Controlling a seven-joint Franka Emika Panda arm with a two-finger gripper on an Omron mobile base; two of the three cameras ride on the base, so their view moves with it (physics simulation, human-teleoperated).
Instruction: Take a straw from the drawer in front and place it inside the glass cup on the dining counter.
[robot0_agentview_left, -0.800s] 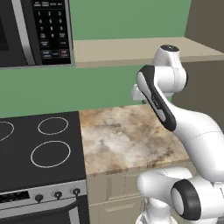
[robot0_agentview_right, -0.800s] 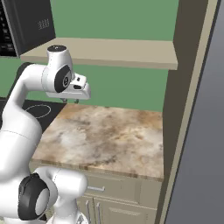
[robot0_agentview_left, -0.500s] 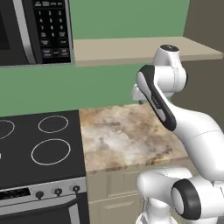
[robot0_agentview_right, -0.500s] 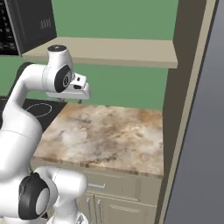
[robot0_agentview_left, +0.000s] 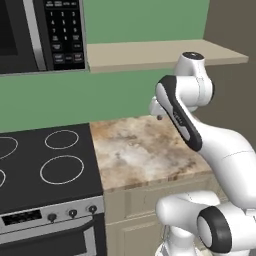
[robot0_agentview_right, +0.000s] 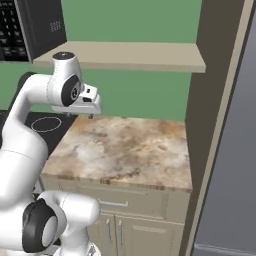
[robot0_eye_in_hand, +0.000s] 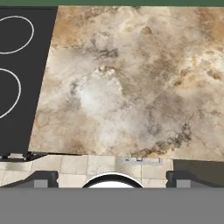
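A: Green wall (robot0_agentview_left: 145, 20) ran behind everything, w/ a plain beige shelf (robot0_agentview_right: 125, 55) across it. What else was big?

B: Dark grey tall panel (robot0_agentview_right: 230, 150) on the right, black microwave (robot0_agentview_left: 40, 35) upper left w/ a black keypad, digits too small to read. Black glass cooktop (robot0_agentview_left: 45, 170) w/ white ring outlines, knobs along its front edge.

A: Worktop?

B: Beige-brown marbled stone worktop (robot0_eye_in_hand: 131, 87), flat & bare, butted against the cooktop. Beige cabinets below; drawer (robot0_agentview_right: 130, 200) under its edge was closed, w/ a small metal pull. Straw, cup: couldn't tell where.

A: Claw?

B: Gripper (robot0_agentview_right: 91, 114) hung above the worktop's back, touching nothing. Fingertips (robot0_eye_in_hand: 41, 178) sat wide apart in hand view, nothing btwn them.
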